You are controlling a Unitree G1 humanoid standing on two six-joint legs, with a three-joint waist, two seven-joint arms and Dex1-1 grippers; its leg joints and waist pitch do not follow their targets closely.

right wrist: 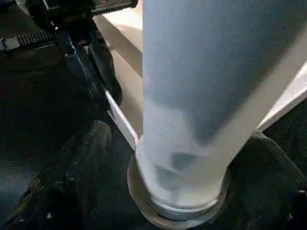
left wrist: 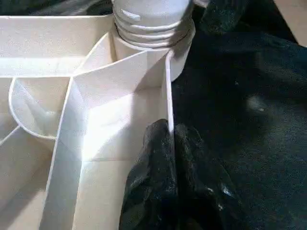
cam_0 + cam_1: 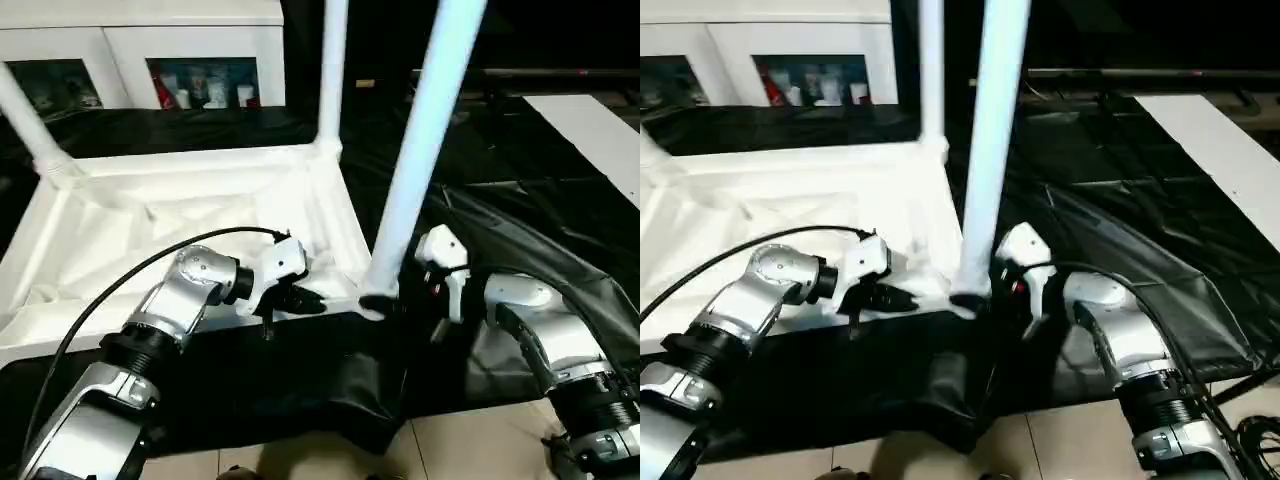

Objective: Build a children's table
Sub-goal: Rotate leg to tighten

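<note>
Left jaws clamped, right jaws open: left gripper (image 3: 300,300) on tabletop (image 3: 150,215) rim, right gripper (image 1: 177,158) round corner leg (image 3: 420,150) (upright).

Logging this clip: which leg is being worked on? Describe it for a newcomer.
On the black work table lies the upturned white tabletop. The leg stands at its near right corner, leaning, with the right gripper around its base; the other legs stand untouched farther back.

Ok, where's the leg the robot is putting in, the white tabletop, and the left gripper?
Leg (image 3: 420,150), left eye view, mid-shaft.
Tabletop (image 3: 150,225), left eye view, ribbed underside.
Left gripper (image 2: 171,143), left wrist view, fingertips pinching the tabletop's rim.
</note>
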